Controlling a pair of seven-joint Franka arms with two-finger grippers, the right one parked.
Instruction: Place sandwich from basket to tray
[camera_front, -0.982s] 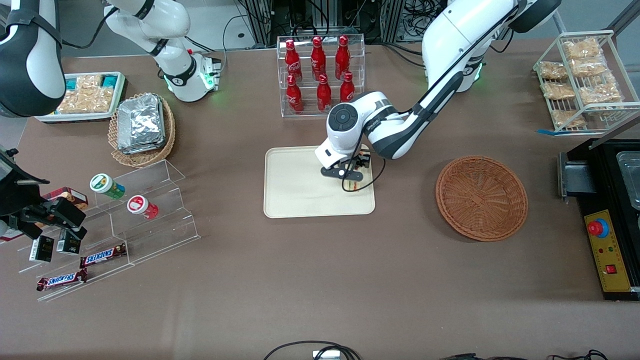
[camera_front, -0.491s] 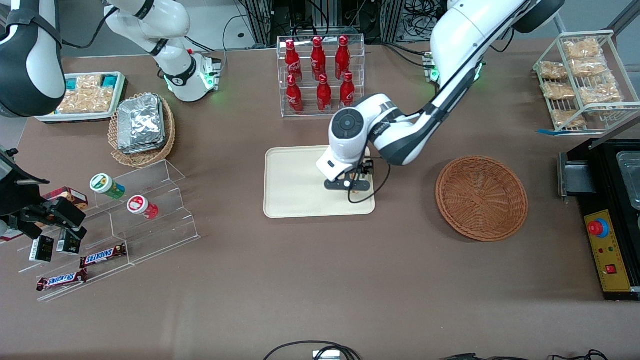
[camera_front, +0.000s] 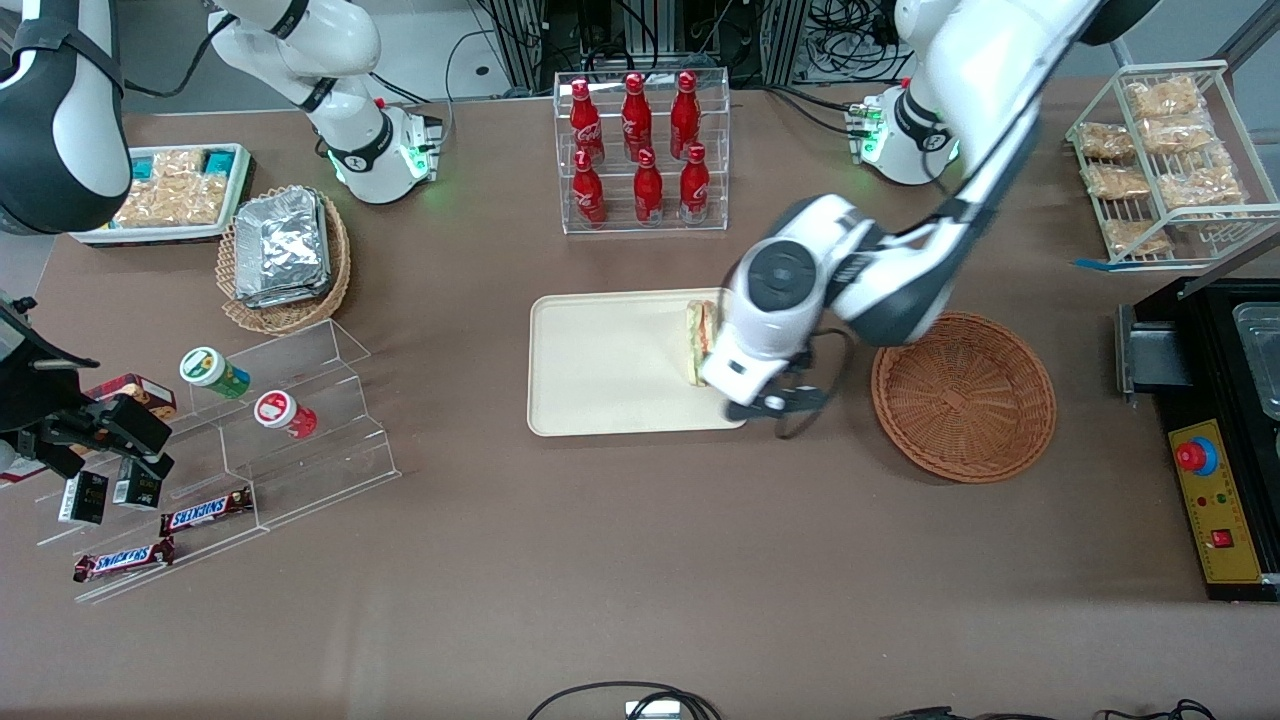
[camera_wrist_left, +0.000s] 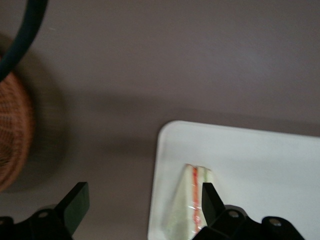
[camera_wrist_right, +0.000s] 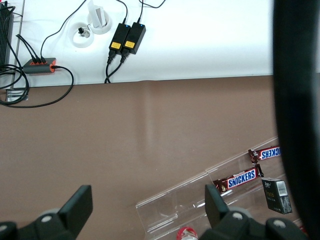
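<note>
1. Gripper (camera_wrist_left: 142, 205): fingers (camera_wrist_left: 75, 204) spread apart, holding nothing; in the front view it hangs just right of frame centre, over the tray's edge nearest the basket.
2. Sandwich (camera_front: 697, 340): lies on the tray, at its edge toward the working arm's end, partly hidden by the wrist; free of the gripper.
3. Tray (camera_front: 610, 365): cream, centre of the front view.
4. Basket (camera_front: 963, 395): reddish-brown wicker, right of centre, near the tray.
</note>
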